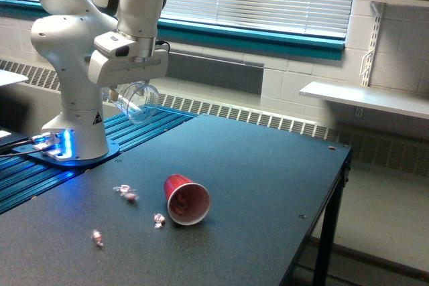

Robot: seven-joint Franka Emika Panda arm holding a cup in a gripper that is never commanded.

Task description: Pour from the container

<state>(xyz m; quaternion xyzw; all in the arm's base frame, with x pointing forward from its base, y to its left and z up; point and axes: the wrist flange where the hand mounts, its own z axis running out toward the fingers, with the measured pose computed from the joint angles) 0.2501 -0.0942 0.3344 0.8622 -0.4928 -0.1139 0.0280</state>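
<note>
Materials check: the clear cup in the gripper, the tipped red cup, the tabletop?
Clear rounded cup: likely thin glossy plastic; the blue rails show through it. Red cup, on its side: looks like smooth plastic with a rolled pale rim. Dark tabletop: matte, maybe laminate; only soft window glare.

Toppled red cup [185,199] on table

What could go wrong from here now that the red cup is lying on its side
The red cup lies tipped on the table, mouth toward the camera, so it could roll, perhaps off the edge. Small wrapped pieces are scattered on the tabletop; an arm sweep could knock them off. The clear container in the gripper is tilted mouth-down; anything left inside would land on the table, since no upright cup sits below it.
</note>
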